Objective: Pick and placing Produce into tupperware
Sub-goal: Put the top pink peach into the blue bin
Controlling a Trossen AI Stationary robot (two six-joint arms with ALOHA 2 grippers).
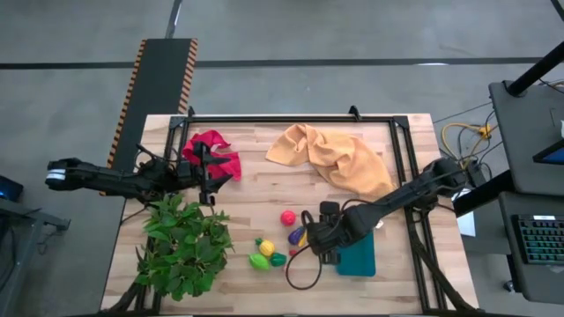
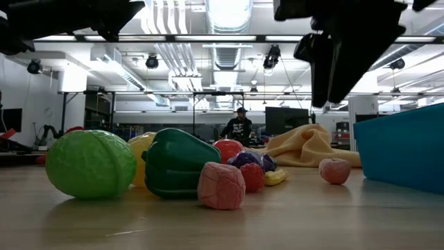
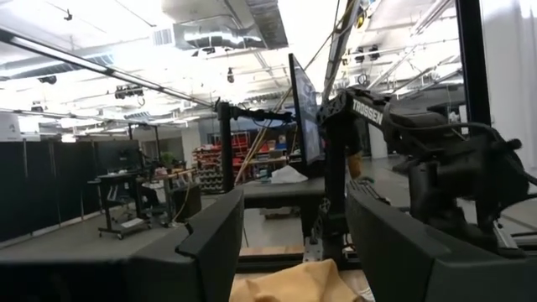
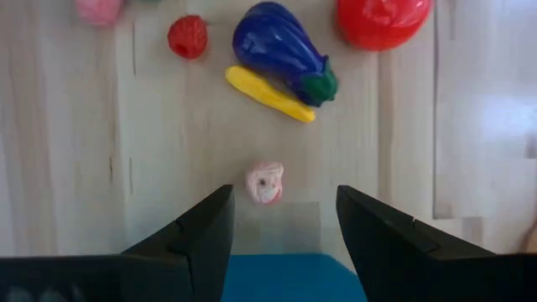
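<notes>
Small pink hard-plastic toy piece (image 4: 266,183): probably light, stiff, slippery; pinch its middle. Right hand (image 4: 281,220) hovers open, empty, above it; left hand (image 3: 294,243) open.

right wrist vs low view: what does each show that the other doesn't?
Only the right wrist view: the teal tupperware rim right under the small pink piece, and the wood between the pieces.
Only the low view: the lime green piece, the dark green pepper, the yellow cloth and a person far behind.
Both: the right gripper above the small pink piece, the purple eggplant, the yellow piece, the red ball, the tupperware.
</notes>
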